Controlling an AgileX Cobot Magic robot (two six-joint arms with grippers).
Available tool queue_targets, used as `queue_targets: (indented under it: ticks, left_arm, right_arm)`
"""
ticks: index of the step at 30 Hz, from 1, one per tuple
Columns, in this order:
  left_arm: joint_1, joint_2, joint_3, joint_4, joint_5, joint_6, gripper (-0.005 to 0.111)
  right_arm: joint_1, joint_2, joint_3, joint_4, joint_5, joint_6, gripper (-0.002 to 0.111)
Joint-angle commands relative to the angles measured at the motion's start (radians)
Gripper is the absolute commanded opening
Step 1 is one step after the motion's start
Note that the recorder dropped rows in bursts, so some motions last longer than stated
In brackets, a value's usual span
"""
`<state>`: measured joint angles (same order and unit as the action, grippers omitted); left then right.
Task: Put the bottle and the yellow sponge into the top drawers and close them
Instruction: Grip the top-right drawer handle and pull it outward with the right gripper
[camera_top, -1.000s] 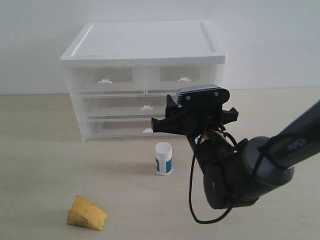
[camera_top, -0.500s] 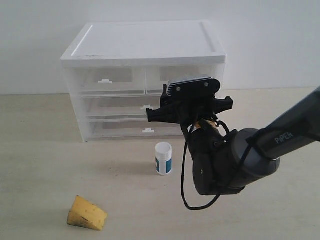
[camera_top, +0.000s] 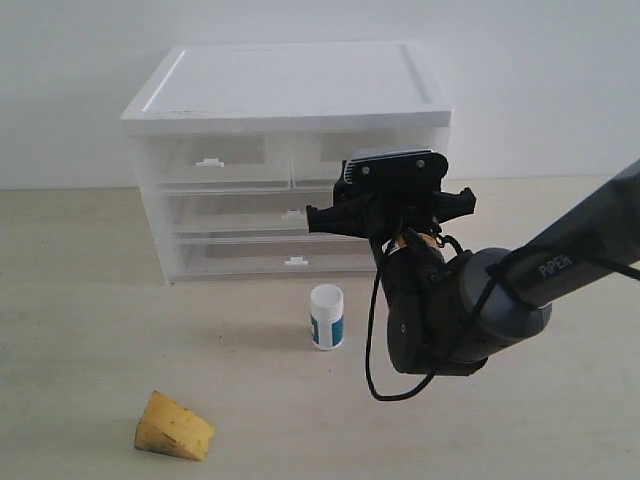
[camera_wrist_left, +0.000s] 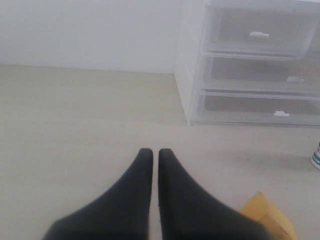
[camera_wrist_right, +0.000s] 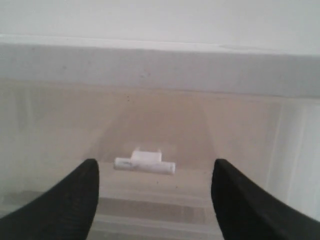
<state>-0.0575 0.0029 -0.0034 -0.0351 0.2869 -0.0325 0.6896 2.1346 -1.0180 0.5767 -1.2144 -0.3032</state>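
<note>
Lining up on the tab handle (camera_wrist_right: 145, 162) of the right top drawer (camera_top: 325, 150), the right gripper (camera_wrist_right: 155, 167), jaws wide and empty, likely must pinch and pull next, while bottle (camera_top: 327, 317) and yellow sponge (camera_top: 175, 427) sit below and in front of the cabinet

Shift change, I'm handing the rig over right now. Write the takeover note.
Left gripper: shut, empty, over the table.
Right gripper: open, facing the right top drawer's handle, not gripping it.
Bottle: upright on the table, in front of the cabinet.
Yellow sponge: on the table, left of the bottle, nearer the camera.
Done: nothing; both top drawers shut.
Left: open them, load both items, close.
</note>
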Motion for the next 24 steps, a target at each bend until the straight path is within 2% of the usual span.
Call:
queue_targets:
  ticks: [1, 7, 16, 19, 20, 24]
  left_arm:
    - [0.005, -0.003, 0.003, 0.001, -0.002, 0.006, 0.004]
    - [0.005, -0.003, 0.003, 0.001, -0.002, 0.006, 0.004]
    - [0.005, -0.003, 0.003, 0.001, -0.002, 0.006, 0.004]
    - [0.005, -0.003, 0.003, 0.001, -0.002, 0.006, 0.004]
    - [0.005, -0.003, 0.003, 0.001, -0.002, 0.006, 0.004]
    - [0.005, -0.003, 0.003, 0.001, -0.002, 0.006, 0.004]
  right_arm:
    - [-0.021, 0.003, -0.021, -0.013, -0.007, 0.002, 0.061]
    - [-0.021, 0.003, -0.021, -0.038, -0.007, 0.003, 0.058]
    - [-0.002, 0.003, -0.021, -0.051, -0.007, -0.005, 0.021]
    - [0.006, 0.003, -0.021, -0.049, -0.007, -0.024, 0.003]
    - [0.008, 0.003, -0.021, -0.049, -0.007, -0.024, 0.0]
    - [0.008, -0.002, -0.017, -0.045, -0.007, -0.024, 0.0]
